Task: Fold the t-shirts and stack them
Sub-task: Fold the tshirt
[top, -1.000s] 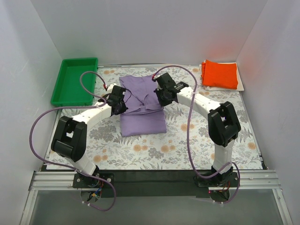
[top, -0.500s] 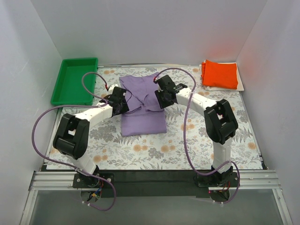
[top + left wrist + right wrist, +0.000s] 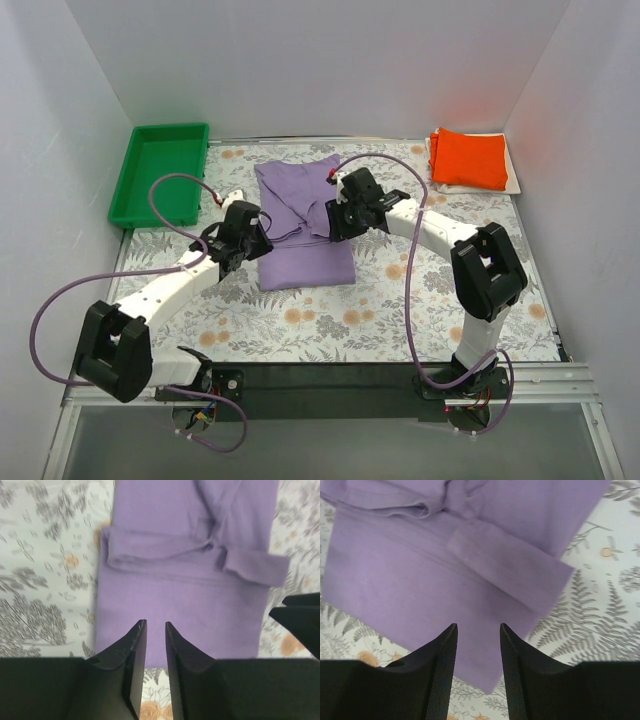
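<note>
The lavender t-shirt [image 3: 303, 235] lies flat in the middle of the table, folded to a long strip with both sleeves turned in across it. It also shows in the left wrist view [image 3: 190, 580] and the right wrist view [image 3: 420, 580]. My left gripper [image 3: 260, 240] hovers at the shirt's left edge, its jaws a narrow gap apart and empty [image 3: 155, 626]. My right gripper [image 3: 336, 224] hovers over the shirt's right edge, open and empty [image 3: 477, 626]. The orange t-shirt [image 3: 468, 158] lies folded on the whitish folded one [image 3: 516, 182] at the back right.
A green plastic tray [image 3: 132, 190] stands at the back left. White walls close the table in on three sides. The table has a floral cloth [image 3: 400, 310]. Purple cables loop from both arms.
Both grippers were just above the shirt's folded-in sleeves. The left gripper has now lifted slightly, and the right gripper has stayed at about the same height; both are empty.
</note>
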### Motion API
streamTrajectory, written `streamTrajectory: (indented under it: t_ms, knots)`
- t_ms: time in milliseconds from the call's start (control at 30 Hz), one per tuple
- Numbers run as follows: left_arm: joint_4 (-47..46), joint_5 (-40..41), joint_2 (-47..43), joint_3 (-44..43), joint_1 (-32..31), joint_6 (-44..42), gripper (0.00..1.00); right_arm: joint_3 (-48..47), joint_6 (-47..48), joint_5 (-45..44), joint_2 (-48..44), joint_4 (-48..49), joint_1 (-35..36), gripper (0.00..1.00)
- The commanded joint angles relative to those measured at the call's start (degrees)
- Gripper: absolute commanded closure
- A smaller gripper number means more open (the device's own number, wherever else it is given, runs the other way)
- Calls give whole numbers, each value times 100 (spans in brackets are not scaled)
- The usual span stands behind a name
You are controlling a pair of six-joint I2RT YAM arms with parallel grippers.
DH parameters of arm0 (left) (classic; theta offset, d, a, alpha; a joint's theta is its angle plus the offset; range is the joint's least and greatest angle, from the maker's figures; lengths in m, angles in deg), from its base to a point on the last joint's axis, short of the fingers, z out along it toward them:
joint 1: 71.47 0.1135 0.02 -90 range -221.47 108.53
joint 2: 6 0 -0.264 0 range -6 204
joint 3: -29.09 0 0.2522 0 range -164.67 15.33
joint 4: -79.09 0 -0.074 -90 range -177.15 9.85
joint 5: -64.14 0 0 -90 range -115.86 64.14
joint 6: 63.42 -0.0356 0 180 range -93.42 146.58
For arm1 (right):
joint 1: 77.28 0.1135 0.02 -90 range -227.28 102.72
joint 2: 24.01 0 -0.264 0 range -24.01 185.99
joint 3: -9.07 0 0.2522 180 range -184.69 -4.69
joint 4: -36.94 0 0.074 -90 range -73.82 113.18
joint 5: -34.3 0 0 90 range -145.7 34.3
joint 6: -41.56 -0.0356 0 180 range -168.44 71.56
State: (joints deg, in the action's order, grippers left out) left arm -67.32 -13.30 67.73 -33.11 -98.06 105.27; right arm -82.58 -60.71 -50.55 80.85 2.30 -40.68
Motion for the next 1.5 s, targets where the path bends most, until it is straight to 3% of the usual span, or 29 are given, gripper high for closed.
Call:
streamTrajectory:
  t_ms: [0, 233, 567, 867, 1033, 1133, 1467]
  knots:
    - [179, -184, 280, 213, -319, 260, 79, 151, -222, 706, 130, 567, 93, 61]
    - [-6, -69, 1054, 283, -619, 322, 80, -7, -346, 962, 728, 902, 137, 62]
    - [-68, -51, 1196, 827, -654, 392, 80, -771, -188, 655, 1467, 893, -3, 62]
    - [3, -78, 1047, 890, -646, 383, 79, -2440, -205, 838, 2372, 691, -548, 60]
    - [81, 62, 1046, 426, -611, 217, 78, -2942, -293, 839, 2136, 647, -733, 57]
    - [100, 89, 1169, 39, -514, 94, 76, -2689, -258, 804, 1636, 656, -760, 55]
    - [-111, 1, 2399, -1175, 31, -460, 75, -18, -459, 1040, -491, 928, -777, 55]
